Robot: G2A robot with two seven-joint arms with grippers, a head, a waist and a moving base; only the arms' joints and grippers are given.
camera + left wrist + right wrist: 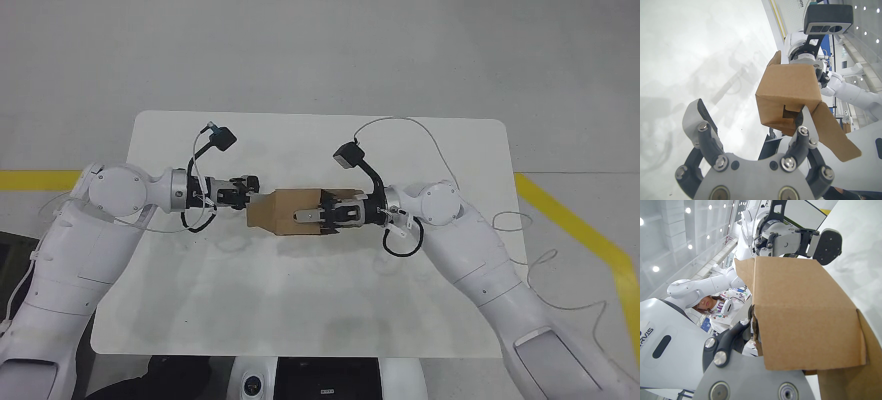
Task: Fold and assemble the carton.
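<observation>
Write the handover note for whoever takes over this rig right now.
Left gripper: fingers open at one end of the carton, one finger against that end face.
Right gripper: shut on the carton's other end, holding it over the middle of the table.
Done: the body is squared into a box shape, and the inner flaps at the left gripper's end look folded in.
Left: the outer flap at that end hangs open. The far flap at the right gripper's end also stands open. Both ends need closing.

The carton (285, 211) fills the gap between left gripper (250, 192) and right gripper (312, 215).
</observation>
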